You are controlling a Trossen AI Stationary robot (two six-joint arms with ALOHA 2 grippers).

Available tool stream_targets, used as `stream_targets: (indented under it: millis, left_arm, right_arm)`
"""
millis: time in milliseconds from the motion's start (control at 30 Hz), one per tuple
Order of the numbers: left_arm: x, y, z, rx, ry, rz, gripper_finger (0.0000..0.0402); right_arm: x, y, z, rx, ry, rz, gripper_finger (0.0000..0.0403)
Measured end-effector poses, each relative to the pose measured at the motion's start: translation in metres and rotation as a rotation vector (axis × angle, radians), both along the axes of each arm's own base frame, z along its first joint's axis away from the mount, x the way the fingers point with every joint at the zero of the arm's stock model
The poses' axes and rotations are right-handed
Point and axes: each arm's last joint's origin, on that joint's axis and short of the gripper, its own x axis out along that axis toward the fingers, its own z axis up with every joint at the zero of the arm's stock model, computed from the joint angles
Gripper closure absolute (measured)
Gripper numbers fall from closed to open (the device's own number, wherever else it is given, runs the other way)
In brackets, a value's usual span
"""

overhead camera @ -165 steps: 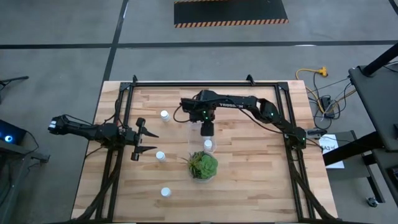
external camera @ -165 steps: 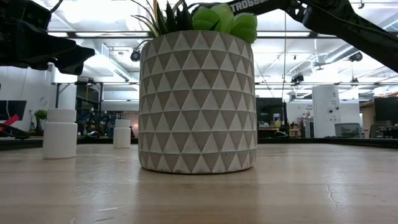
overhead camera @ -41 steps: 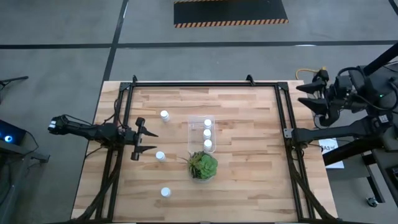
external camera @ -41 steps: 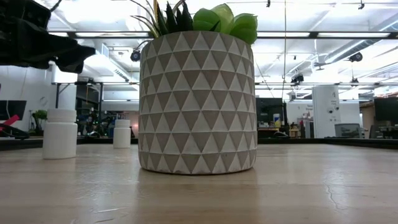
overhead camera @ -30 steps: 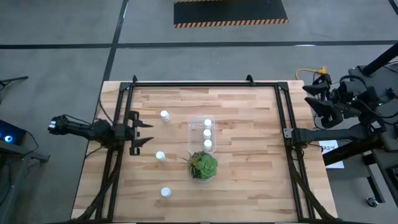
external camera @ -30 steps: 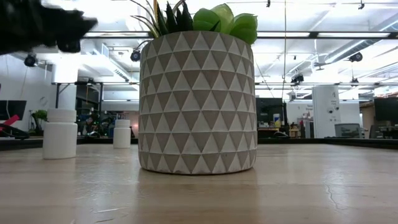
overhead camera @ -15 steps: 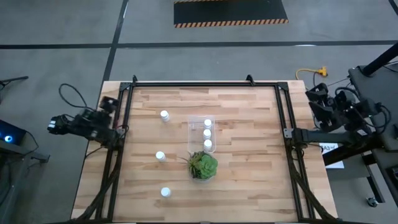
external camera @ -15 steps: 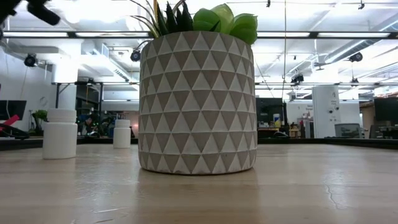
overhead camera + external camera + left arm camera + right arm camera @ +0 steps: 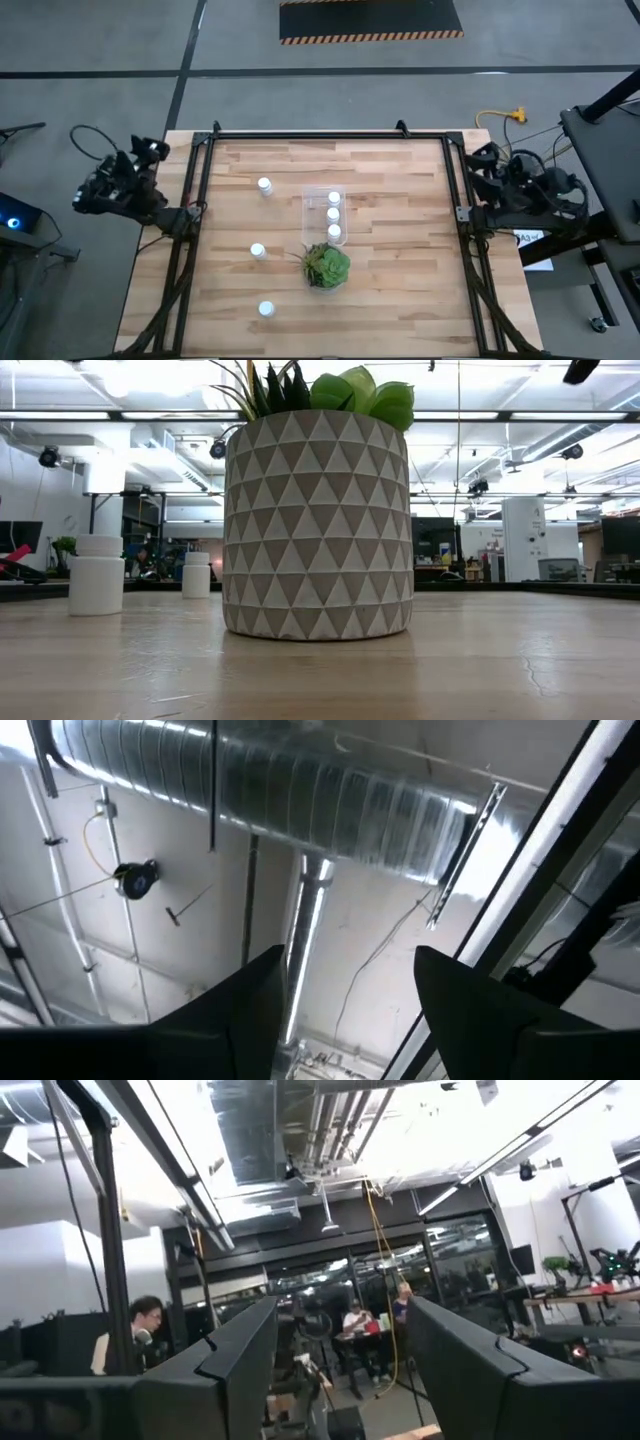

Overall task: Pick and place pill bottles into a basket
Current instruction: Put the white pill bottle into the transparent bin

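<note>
The clear basket (image 9: pixel 325 214) stands at the table's middle with three white pill bottles (image 9: pixel 334 213) upright inside it in a row. Three more bottles stand on the table: one far left of the basket (image 9: pixel 264 185), one near left (image 9: pixel 257 250), one toward the near edge (image 9: pixel 266 309). Two of them show in the low view (image 9: pixel 96 574), (image 9: pixel 197 574). My left gripper (image 9: pixel 345 1020) is open and empty, folded back beyond the table's left edge (image 9: pixel 140 165), pointing up at the ceiling. My right gripper (image 9: pixel 345 1370) is open and empty, over the table's right edge (image 9: pixel 485 165).
A green plant in a triangle-patterned round pot (image 9: pixel 326 266) stands just near of the basket and fills the low view's middle (image 9: pixel 318 525). A dark frame (image 9: pixel 205 200) runs along the table's left, right and far edges. People sit far off in the room (image 9: pixel 355 1325).
My left gripper has drawn back from over the table's left part to beyond its left edge, rising and tipping up toward the ceiling, still open. My right arm has folded in closer to the table's right edge. The bottles and basket have stayed where they were.
</note>
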Motion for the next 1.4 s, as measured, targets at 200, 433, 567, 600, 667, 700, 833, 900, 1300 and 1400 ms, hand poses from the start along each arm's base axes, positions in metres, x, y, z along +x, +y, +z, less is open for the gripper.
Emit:
stream_targets:
  millis: [200, 433, 567, 600, 667, 700, 833, 900, 1300, 1400]
  left_arm:
    - [0.013, -0.002, 0.044, -0.007, 0.043, 0.033, 0.0198]
    - [0.031, -0.006, 0.078, 0.014, 0.109, 0.05, 0.0198]
    - [0.047, -0.01, 0.093, 0.047, 0.242, 0.048, 0.0198]
    - [0.05, -0.011, 0.098, 0.054, 0.272, 0.048, 0.0198]
    - [0.055, -0.012, 0.107, 0.066, 0.318, 0.048, 0.0198]
    - [0.058, -0.012, 0.112, 0.07, 0.334, 0.048, 0.0198]
    - [0.065, -0.014, 0.132, 0.083, 0.388, 0.048, 0.0198]
    - [0.068, -0.015, 0.141, 0.088, 0.408, 0.047, 0.0198]
    - [0.081, -0.021, 0.172, 0.194, 0.631, -0.103, 0.0198]
    - [0.086, -0.023, 0.175, 0.21, 0.649, -0.148, 0.0198]
  right_arm:
    - [0.015, 0.0, -0.019, 0.0, -0.012, 0.0, 0.0193]
    - [0.031, -0.001, -0.05, 0.031, -0.022, 0.017, 0.0193]
    - [0.039, -0.001, -0.07, 0.037, -0.026, 0.022, 0.0193]
    - [0.041, -0.001, -0.075, 0.038, -0.029, 0.022, 0.0193]
    - [0.044, -0.001, -0.084, 0.039, -0.028, 0.023, 0.0193]
    - [0.045, -0.001, -0.09, 0.04, -0.023, 0.024, 0.0193]
    - [0.05, -0.001, -0.099, 0.042, 0.041, 0.023, 0.0193]
    - [0.051, -0.001, -0.102, 0.035, 0.075, 0.017, 0.0193]
    - [0.059, -0.001, -0.135, 0.005, 0.435, 0.0, 0.0193]
    - [0.06, -0.001, -0.139, 0.012, 0.482, 0.015, 0.0193]
